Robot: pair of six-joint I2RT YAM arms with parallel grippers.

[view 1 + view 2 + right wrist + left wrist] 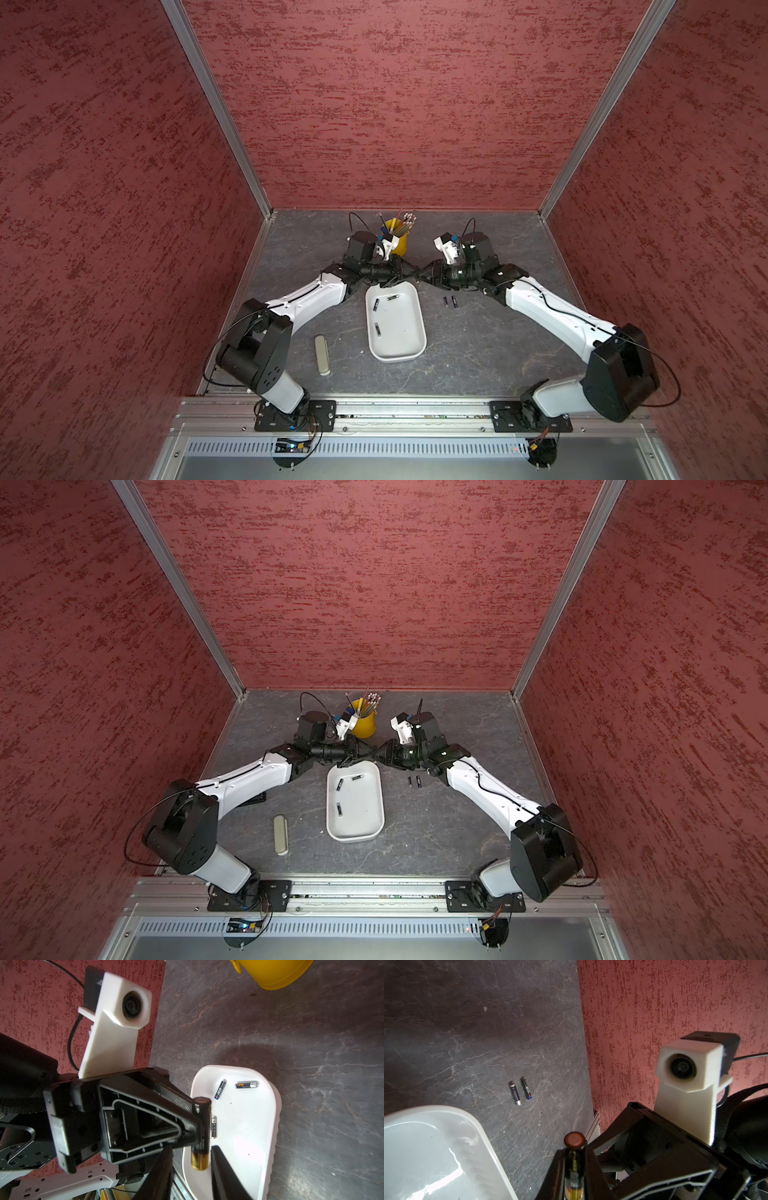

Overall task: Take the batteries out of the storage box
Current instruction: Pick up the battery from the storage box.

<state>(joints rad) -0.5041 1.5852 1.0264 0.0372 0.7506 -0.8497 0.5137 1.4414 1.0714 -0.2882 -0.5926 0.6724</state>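
Over the far end of the storage box [399, 332] your two arms met nose to nose, and it read like a hand-off to me. Your left gripper [574, 1176] was clamped on the held battery [200, 1157], pinching it mid-barrel with the copper cap poking out. Your right gripper [191, 1169] had a finger on each side of the gold-banded end but wasn't squeezed up. One finger sat right beside it, and the other showed a clear gap. Three batteries [377, 329] lay loose in the box, and a table pair [515, 1094] lay side by side just off it, on your right arm's side.

Handling-wise I'd call these light, rigid and slick-jacketed. They're round too, so they'd roll or twist out of flat pads. You'd want to grab across the barrel near the middle. Here only the end was free, so that's a short bite.

Hard to see: in both top views the grippers merged into one dark blob over the box's far rim, and I couldn't pick out the held battery at all. The left wrist view cut off its lower half and showed only a corner of the box. I couldn't tell whether the near finger was actually touching.
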